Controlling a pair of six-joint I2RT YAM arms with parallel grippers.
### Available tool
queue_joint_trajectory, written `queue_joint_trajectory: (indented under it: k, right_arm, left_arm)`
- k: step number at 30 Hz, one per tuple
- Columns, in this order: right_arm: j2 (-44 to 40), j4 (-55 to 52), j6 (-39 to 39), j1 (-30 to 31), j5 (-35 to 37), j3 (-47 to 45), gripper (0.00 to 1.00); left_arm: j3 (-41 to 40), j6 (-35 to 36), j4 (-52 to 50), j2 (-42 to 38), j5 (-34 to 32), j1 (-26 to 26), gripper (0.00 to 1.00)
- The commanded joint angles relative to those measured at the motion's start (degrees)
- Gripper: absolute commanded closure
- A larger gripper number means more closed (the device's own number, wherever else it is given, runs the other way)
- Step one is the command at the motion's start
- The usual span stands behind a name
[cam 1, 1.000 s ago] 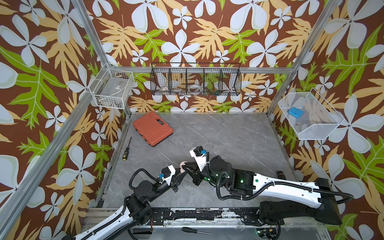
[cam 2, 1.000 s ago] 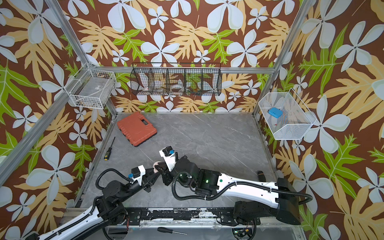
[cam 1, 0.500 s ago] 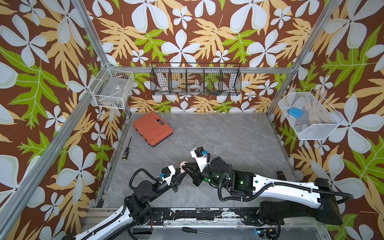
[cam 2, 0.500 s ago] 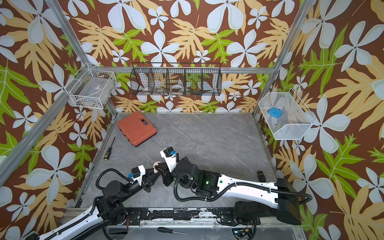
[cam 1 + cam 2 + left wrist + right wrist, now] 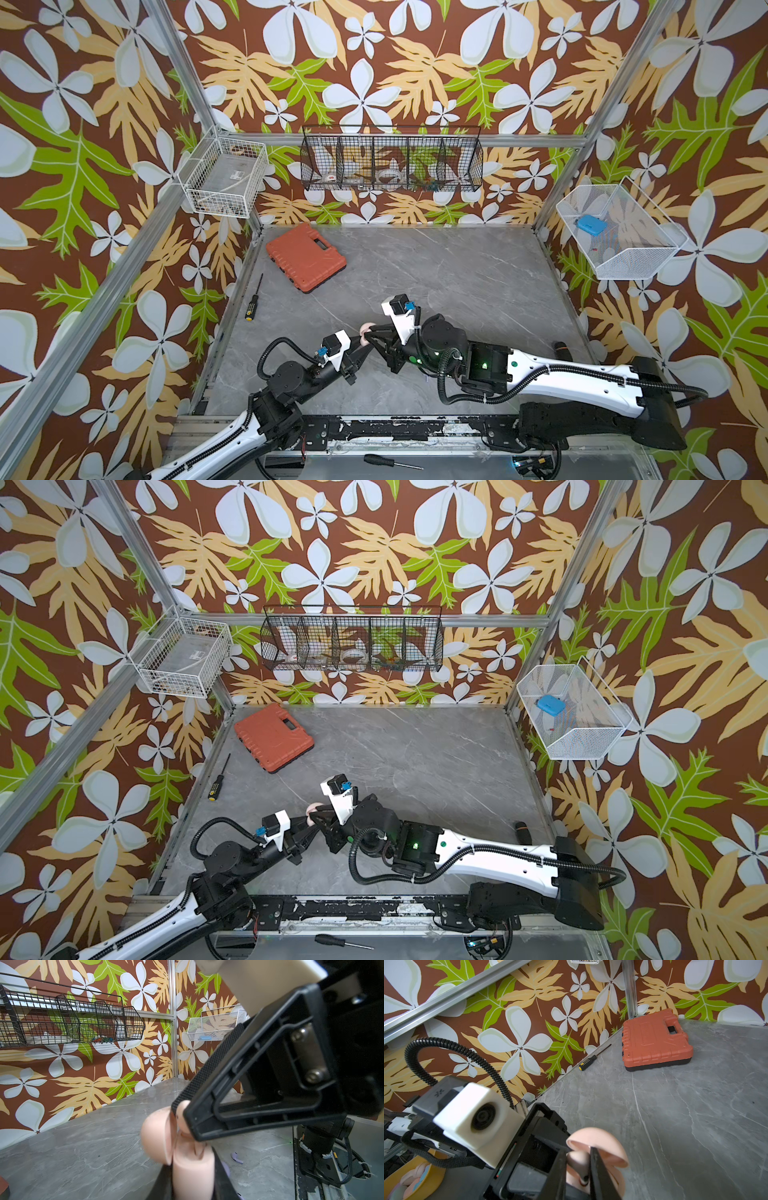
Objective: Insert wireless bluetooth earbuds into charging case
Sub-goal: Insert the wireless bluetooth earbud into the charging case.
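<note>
My left gripper (image 5: 193, 1185) is shut on the base of a pale pink charging case (image 5: 193, 1169), held above the table with its round lid (image 5: 155, 1136) hinged open. My right gripper (image 5: 577, 1150) meets it from the other side and is shut on a pale pink earbud (image 5: 578, 1162), stem pointing down into the case base (image 5: 614, 1180) under the lid (image 5: 600, 1142). In both top views the grippers meet at the pink case (image 5: 365, 330) (image 5: 311, 810), front centre of the table. A lavender earbud (image 5: 235, 1157) lies on the table beyond the case.
An orange tool case (image 5: 305, 257) lies at the back left, with a screwdriver (image 5: 253, 297) by the left edge. A small black object (image 5: 561, 349) sits at the right edge. Wire baskets (image 5: 390, 160) hang on the walls. A yellow bowl (image 5: 415, 1178) with round cases sits behind the left arm.
</note>
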Motion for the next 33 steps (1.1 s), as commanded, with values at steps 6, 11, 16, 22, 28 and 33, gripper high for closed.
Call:
queue_joint_trajectory:
  k: [6, 11, 16, 22, 28, 33]
  right_arm:
    - [-0.33, 0.44, -0.27, 0.02, -0.15, 0.11, 0.75]
    - [-1.09, -0.44, -0.54, 0.05, 0.88, 0.48, 0.69]
    - [-3.29, -2.29, -1.3, 0.0, 1.67, 1.71, 0.57]
    - [-7.31, -3.08, -1.93, 0.01, 3.9, 0.86, 0.33]
    - [-11.51, -3.96, -1.21, -0.37, 6.88, -1.07, 0.14]
    - [-14.8, -2.46, 2.37, -3.38, 2.55, -3.83, 0.0]
  left_arm:
    - [-0.17, 0.32, 2.59, 0.0, -0.22, 0.05, 1.0]
    - [-0.24, 0.41, 2.5, 0.0, -0.11, 0.11, 1.0]
    - [-0.26, 0.59, 2.55, 0.01, 0.49, 0.05, 1.0]
    - [-0.26, 0.52, 2.37, -0.18, 1.4, 0.06, 1.0]
    - [-0.11, 1.35, 2.37, 0.33, 6.19, 0.04, 1.0]
    - [-0.09, 1.29, 2.46, 0.51, 10.37, 0.08, 1.0]
